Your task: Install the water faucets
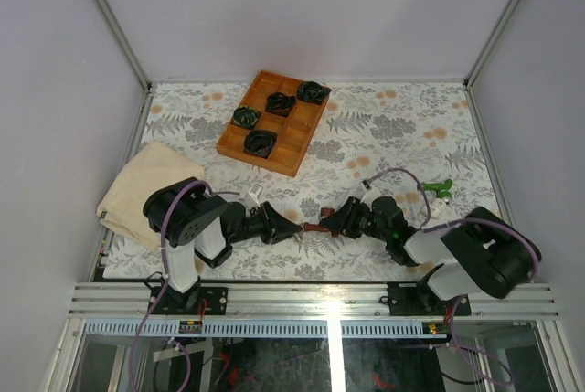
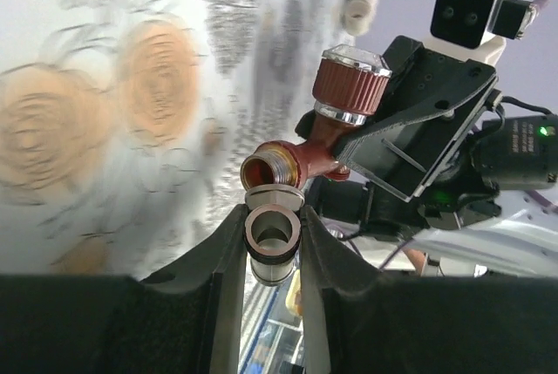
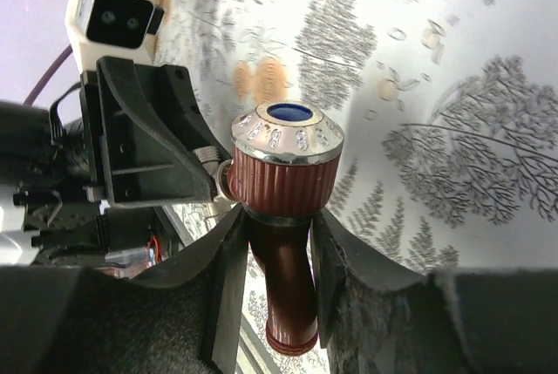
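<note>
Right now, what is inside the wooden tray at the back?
Four black-and-green coiled bundles lie in the wooden tray, apparently each in its own compartment. Whatever lies beneath them is covered.

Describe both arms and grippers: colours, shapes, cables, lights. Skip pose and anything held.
The left arm and right arm match: bulky black joint housings joined by white links, each trailing a looping lilac cable. The left gripper and right gripper are matte black with flat, tapering fingers. Each wrist carries a white two-lens camera box. A green light glows on the right arm.
</note>
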### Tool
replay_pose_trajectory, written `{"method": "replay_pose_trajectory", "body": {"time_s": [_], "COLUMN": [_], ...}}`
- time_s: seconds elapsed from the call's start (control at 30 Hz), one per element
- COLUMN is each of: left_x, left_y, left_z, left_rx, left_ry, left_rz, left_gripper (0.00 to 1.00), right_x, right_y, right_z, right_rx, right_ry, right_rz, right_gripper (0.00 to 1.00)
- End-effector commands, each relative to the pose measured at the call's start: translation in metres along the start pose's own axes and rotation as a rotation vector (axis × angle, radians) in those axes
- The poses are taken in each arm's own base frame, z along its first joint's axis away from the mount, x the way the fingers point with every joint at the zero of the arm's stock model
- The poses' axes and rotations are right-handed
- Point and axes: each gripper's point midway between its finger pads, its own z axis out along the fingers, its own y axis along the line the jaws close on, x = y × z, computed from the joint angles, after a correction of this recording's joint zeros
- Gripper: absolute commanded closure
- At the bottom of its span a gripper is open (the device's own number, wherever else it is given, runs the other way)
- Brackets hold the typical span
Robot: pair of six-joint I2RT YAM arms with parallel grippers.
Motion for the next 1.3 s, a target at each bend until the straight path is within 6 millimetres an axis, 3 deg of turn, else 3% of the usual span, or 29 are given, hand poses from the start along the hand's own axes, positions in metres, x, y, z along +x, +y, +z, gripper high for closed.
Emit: {"method": "replay_pose_trajectory", "body": {"time_s": [0.0, 0.17, 0.3, 0.43, 0.63, 0.77, 1.07, 1.27], "left_x": [-0.003, -0.001, 0.005, 0.01, 0.012, 0.018, 0.023, 0.017], "left_y": [-0.073, -0.128, -0.17, -0.196, -0.221, -0.237, -0.252, -0.258], "left_z": [-0.017, -0.049, -0.072, -0.083, -0.095, -0.105, -0.113, -0.108], "left_rx": [0.285, 0.477, 0.574, 0.572, 0.517, 0.541, 0.585, 0.569], "left_ry": [0.036, 0.149, 0.261, 0.315, 0.372, 0.42, 0.475, 0.474], "left_rz": [0.218, 0.391, 0.546, 0.614, 0.757, 0.747, 0.714, 0.674], "left_gripper": [1.0, 1.0, 1.0, 1.0, 1.0, 1.0, 1.0, 1.0], "right_x": [-0.019, -0.049, -0.071, -0.08, -0.071, -0.063, -0.073, -0.068], "right_y": [0.033, 0.067, 0.112, 0.156, 0.194, 0.214, 0.255, 0.266], "right_z": [-0.012, -0.04, -0.075, -0.108, -0.137, -0.15, -0.186, -0.189], "right_rx": [-0.061, -0.09, -0.196, -0.331, -0.494, -0.595, -0.696, -0.752], "right_ry": [-0.068, -0.191, -0.327, -0.436, -0.492, -0.513, -0.694, -0.674], "right_rz": [-0.198, -0.427, -0.606, -0.775, -1.059, -1.212, -1.336, -1.355], "right_gripper": [0.96, 1.0, 1.0, 1.0, 1.0, 1.0, 1.0, 1.0]}}
